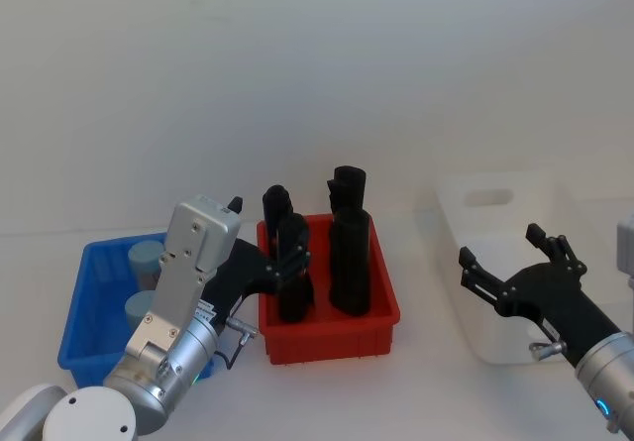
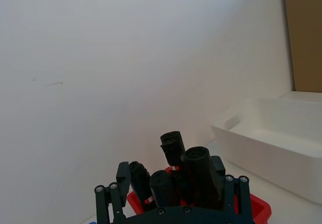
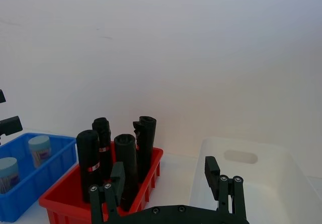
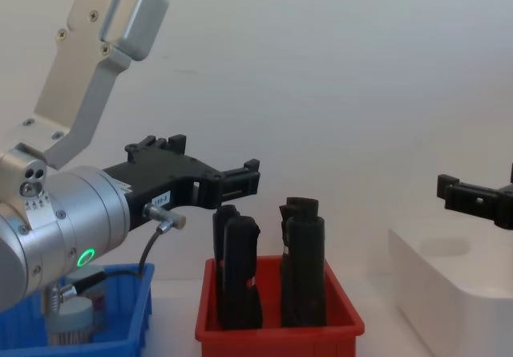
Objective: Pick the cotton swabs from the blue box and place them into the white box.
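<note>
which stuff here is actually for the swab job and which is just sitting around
For the job: cotton swabs in the blue box; white box; left pincer, open, near the red bin; right pincer, open, by the white box.
Just lying about: red bin; black cylinders standing in it.

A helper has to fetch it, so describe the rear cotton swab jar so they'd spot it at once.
Of the three bins in a row, take the blue box at the robot's left end, beside the red bin. Of its two small jars, the cotton swab jar is the one farther back. It is short with a grey-blue lid, unlike the tall black cylinders next door.
</note>
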Controlling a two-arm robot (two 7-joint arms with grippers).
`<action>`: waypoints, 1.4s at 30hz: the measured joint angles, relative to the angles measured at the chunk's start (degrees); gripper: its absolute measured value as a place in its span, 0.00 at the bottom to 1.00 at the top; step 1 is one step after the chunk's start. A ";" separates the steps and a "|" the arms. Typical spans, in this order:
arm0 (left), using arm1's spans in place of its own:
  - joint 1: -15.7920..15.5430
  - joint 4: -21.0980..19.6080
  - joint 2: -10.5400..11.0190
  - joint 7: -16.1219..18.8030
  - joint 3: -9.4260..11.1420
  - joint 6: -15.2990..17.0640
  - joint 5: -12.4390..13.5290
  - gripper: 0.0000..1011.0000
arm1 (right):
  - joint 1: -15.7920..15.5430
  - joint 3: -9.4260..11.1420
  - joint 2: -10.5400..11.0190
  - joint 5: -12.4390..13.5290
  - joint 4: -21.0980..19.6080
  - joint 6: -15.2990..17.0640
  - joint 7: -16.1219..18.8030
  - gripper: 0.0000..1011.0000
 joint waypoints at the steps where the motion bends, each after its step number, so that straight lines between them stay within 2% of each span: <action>1: 0.00 0.00 0.00 0.00 0.00 0.00 0.00 0.99 | 0.00 0.00 0.00 0.00 0.00 0.00 0.00 0.99; 16: -1.07 1.45 -0.10 -2.01 -0.94 0.32 -1.04 0.99 | 0.00 0.00 0.00 0.00 0.00 0.00 0.00 0.99; 32: -3.54 6.02 -0.60 -3.51 -3.24 4.22 -5.53 0.99 | 0.00 0.00 0.00 0.00 0.00 0.00 0.00 0.99; 42: -4.13 8.34 -0.41 -1.43 -4.81 7.43 -8.33 0.99 | 0.00 0.00 0.00 0.00 0.00 0.00 0.00 0.99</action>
